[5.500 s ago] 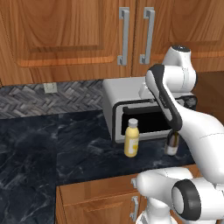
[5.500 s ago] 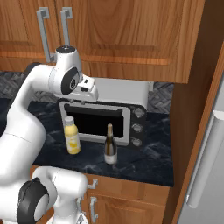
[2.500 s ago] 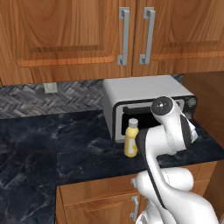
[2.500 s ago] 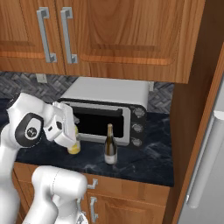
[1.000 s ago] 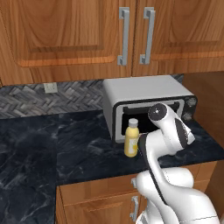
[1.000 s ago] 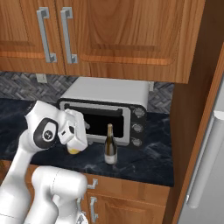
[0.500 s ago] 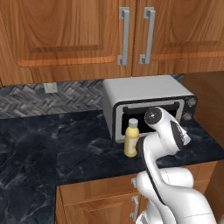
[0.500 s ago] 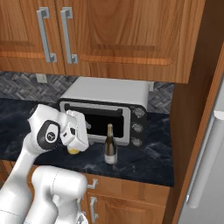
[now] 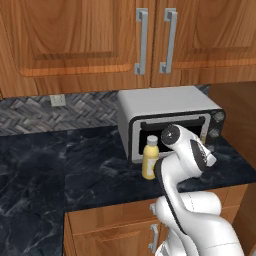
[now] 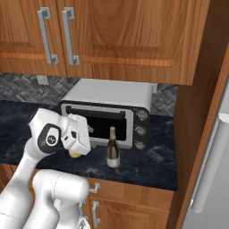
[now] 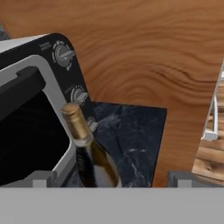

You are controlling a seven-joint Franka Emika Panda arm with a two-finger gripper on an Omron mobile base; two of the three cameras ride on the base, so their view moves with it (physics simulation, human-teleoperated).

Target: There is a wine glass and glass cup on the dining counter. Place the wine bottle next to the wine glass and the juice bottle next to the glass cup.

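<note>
The wine bottle, dark with a gold-foil neck, stands on the black marbled counter in front of the toaster oven's knobs. My gripper is open and level with it, and the bottle rises between the fingertips, left of centre and untouched. From the right base the wine bottle stands just right of my hand. The yellow juice bottle with its white cap stands at the oven's left front; my hand covers most of the juice bottle. The wine glass, glass cup and dining counter are out of view.
A silver toaster oven with a dark door stands right behind both bottles. Wooden wall cabinets hang above. A wooden side panel and a steel fridge close the counter's right end. Open counter stretches left.
The arm has come down from above the toaster oven to counter level beside the bottles. Over the last second it only edged slightly. Both bottles stand where they were, and the gripper stays open.
</note>
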